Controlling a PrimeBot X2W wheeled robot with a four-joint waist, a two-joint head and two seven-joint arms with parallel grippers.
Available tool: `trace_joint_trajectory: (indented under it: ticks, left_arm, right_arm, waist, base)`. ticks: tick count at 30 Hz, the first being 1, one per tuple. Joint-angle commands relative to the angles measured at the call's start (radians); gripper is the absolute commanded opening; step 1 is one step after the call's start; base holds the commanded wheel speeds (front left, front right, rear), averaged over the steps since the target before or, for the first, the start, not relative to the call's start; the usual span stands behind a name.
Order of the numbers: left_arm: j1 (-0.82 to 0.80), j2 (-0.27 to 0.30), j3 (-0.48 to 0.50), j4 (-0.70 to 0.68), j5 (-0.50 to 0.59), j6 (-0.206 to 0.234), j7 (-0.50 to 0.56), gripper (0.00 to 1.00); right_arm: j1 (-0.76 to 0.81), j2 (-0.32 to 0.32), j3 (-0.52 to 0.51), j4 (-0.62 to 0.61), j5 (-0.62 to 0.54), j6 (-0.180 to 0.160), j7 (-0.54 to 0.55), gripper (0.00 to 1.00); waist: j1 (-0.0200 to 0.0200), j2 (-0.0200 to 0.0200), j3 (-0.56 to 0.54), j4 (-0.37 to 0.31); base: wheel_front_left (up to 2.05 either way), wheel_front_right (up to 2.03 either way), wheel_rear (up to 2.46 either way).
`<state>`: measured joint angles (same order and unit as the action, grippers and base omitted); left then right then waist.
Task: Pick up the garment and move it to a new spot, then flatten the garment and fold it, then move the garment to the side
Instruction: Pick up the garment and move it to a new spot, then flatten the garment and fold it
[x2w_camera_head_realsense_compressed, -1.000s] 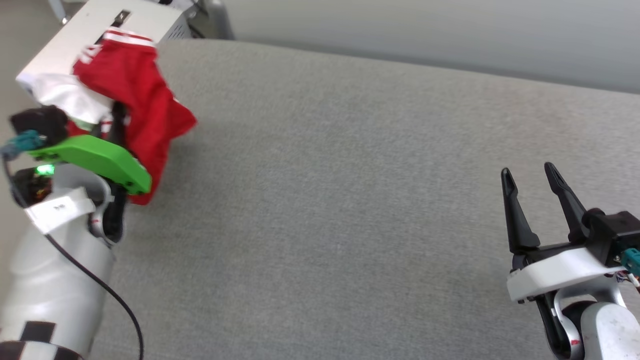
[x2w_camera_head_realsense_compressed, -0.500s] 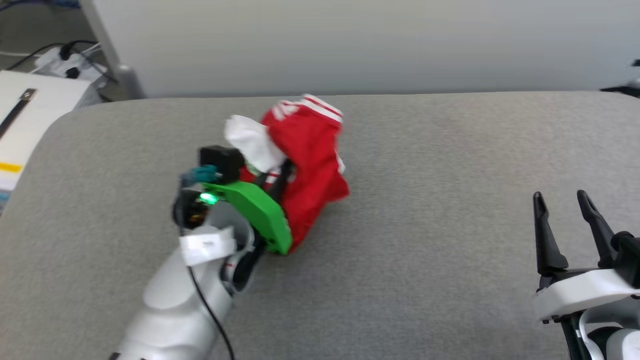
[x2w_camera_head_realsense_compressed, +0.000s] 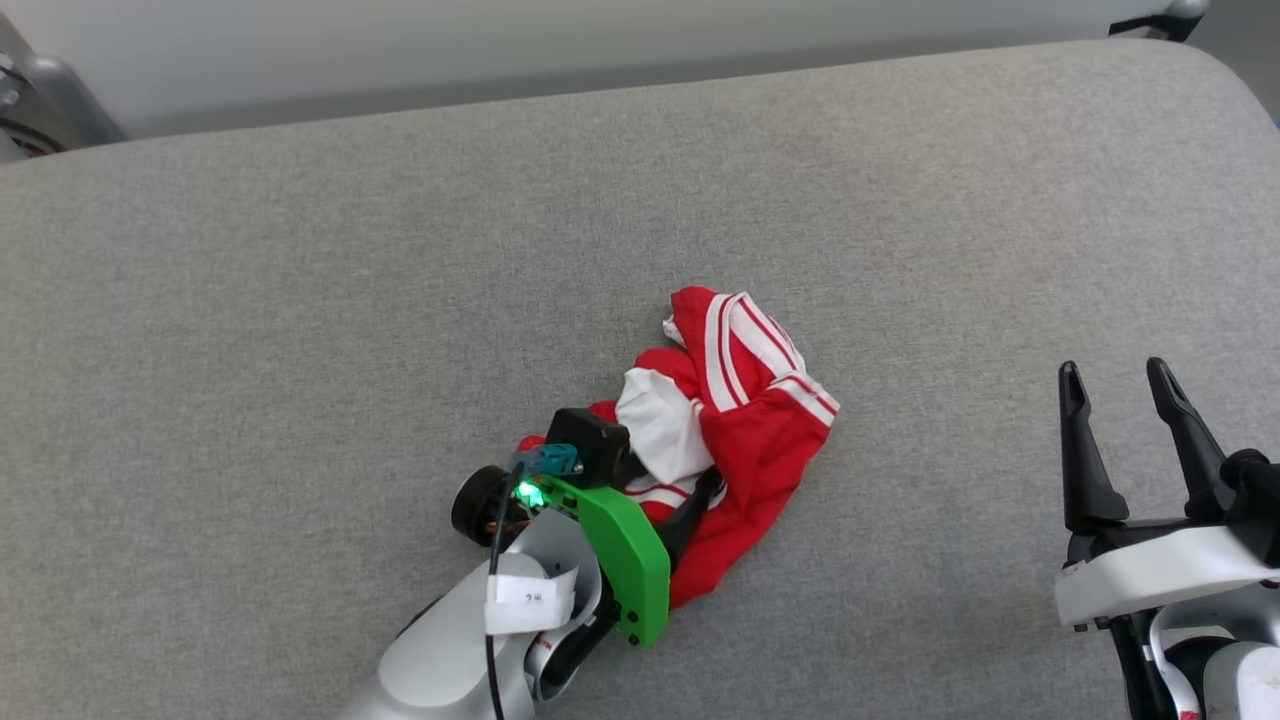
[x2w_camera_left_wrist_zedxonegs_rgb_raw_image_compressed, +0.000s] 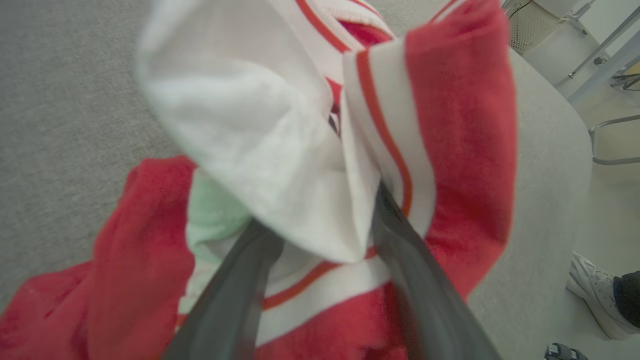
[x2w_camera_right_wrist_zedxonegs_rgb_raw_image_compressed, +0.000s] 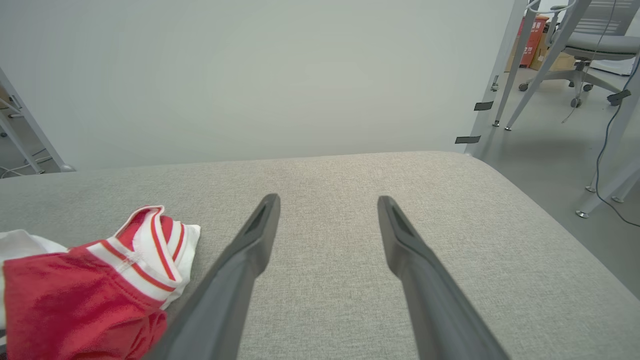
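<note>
Red jersey garment (x2w_camera_head_realsense_compressed: 745, 420): bunched in a heap near the middle of the surface, towards the robot's side. A white sleeve and the striped trim are on top, and red cloth trails down beside the green wrist cover (x2w_camera_head_realsense_compressed: 625, 560). It appears to rest on the surface, though whether all its weight is down cannot be told.
Left gripper (x2w_camera_left_wrist_zedxonegs_rgb_raw_image_compressed: 320, 220): jaws opening around a wad of white sleeve and striped trim, with both dark fingers buried in the folds.
Right gripper (x2w_camera_head_realsense_compressed: 1112, 372): jaws apart and holding nothing, well apart from the garment on the robot's right.
Step in hand: probably setting the garment down at its new spot. Flattening and folding are not yet begun.
Doing it well: let the cloth settle fully as the jaws part, then draw the fingers back along their own line so no fold comes with them. For spreading, each gripper would best take an outer edge, a sleeve or the hem, rather than the middle of the heap.
Risk: soft jersey may snag on a fingertip and drag, leaving a tighter tangle.
Surface (x2w_camera_head_realsense_compressed: 300, 300): grey woven fabric, padded, with rounded corners and bare room on all sides for spreading.
Room: pale wall (x2w_camera_right_wrist_zedxonegs_rgb_raw_image_compressed: 250, 75) behind, metal frame legs (x2w_camera_right_wrist_zedxonegs_rgb_raw_image_compressed: 505, 65), an office chair (x2w_camera_right_wrist_zedxonegs_rgb_raw_image_compressed: 595, 45), and a person's shoe (x2w_camera_left_wrist_zedxonegs_rgb_raw_image_compressed: 595, 295) on the floor.
</note>
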<state>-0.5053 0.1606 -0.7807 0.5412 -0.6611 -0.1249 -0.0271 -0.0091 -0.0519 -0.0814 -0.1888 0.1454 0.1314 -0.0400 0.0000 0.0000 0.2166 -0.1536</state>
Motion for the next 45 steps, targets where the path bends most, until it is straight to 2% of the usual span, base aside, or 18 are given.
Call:
trace_joint_trajectory:
  ticks: [1, 9, 16, 23, 29, 37, 45]
  left_arm:
    - [0.015, 0.011, 0.005, -0.005, 0.010, 0.003, -0.028, 1.00]
    - [0.032, 0.016, 0.021, -0.065, 0.045, 0.049, -0.151, 1.00]
    - [0.080, 0.029, 0.080, -0.139, 0.053, 0.114, -0.217, 1.00]
    - [0.148, 0.062, 0.183, -0.244, 0.067, 0.180, -0.233, 1.00]
    - [0.226, 0.085, 0.324, -0.357, 0.110, 0.235, -0.234, 1.00]
    - [0.337, 0.117, 0.452, -0.416, 0.164, 0.274, -0.234, 1.00]
    - [0.404, 0.138, 0.471, -0.418, 0.186, 0.286, -0.235, 1.00]
  right_arm:
    - [-0.018, 0.001, 0.004, 0.004, -0.006, -0.001, -0.008, 1.00]
    - [-0.012, 0.001, 0.008, 0.020, -0.020, -0.001, -0.004, 1.00]
    - [0.016, 0.002, 0.015, 0.023, -0.028, -0.001, 0.014, 1.00]
    - [0.045, 0.002, 0.012, -0.001, -0.035, -0.001, 0.038, 1.00]
    - [0.061, 0.002, 0.010, -0.021, -0.033, -0.001, 0.051, 1.00]
    - [0.085, 0.002, 0.002, -0.035, -0.025, -0.001, 0.067, 1.00]
    - [0.105, 0.002, -0.002, -0.036, -0.019, -0.001, 0.074, 1.00]
  waist:
    - [0.0000, 0.0000, 0.014, 0.000]
    - [0.0000, 0.0000, -0.065, 0.065]
    - [0.0000, 0.0000, -0.144, 0.115]
    - [0.0000, 0.0000, -0.176, 0.144]
    - [0.0000, 0.0000, -0.184, 0.152]
    - [0.0000, 0.0000, -0.212, 0.149]
    - [0.0000, 0.0000, -0.224, 0.147]
  base:
    - [0.00, 0.00, 0.00]
    - [0.00, 0.00, 0.00]
    - [0.00, 0.00, 0.00]
    - [0.00, 0.00, 0.00]
    - [0.00, 0.00, 0.00]
    - [0.00, 0.00, 0.00]
    - [0.00, 0.00, 0.00]
